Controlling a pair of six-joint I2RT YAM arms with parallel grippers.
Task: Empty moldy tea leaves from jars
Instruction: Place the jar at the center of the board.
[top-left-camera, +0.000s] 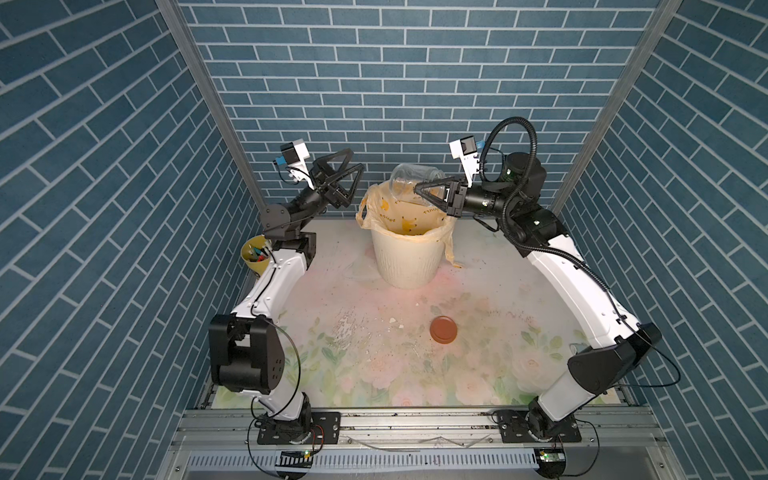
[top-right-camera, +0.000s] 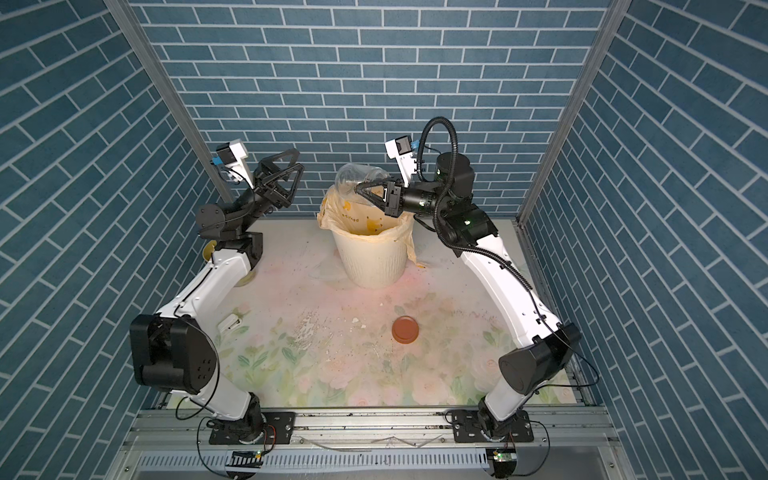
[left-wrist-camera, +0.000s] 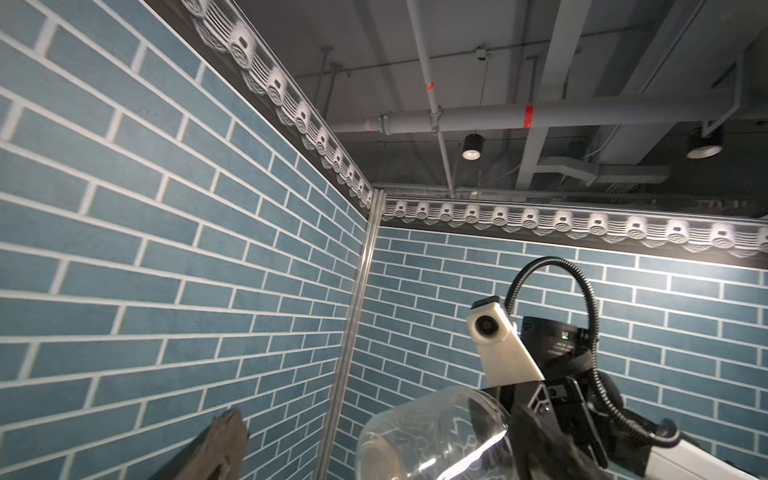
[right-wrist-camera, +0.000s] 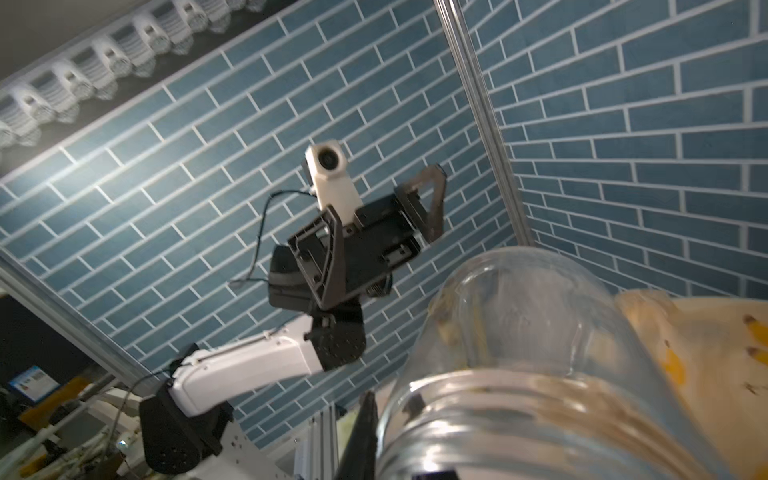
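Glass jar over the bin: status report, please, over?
Right gripper shut on glass jar, tipped over lined bin. Left gripper open, empty, raised aside. Jar looks empty; lid lies on table. Nothing blocking.

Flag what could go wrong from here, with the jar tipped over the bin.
1. The right hand pinches the smooth glass jar near its neck; it could slip and drop into the bin.
2. Brownish smears seem to cling inside the jar in the right wrist view, so it may not empty fully; shaking could scatter bits beside the bin.
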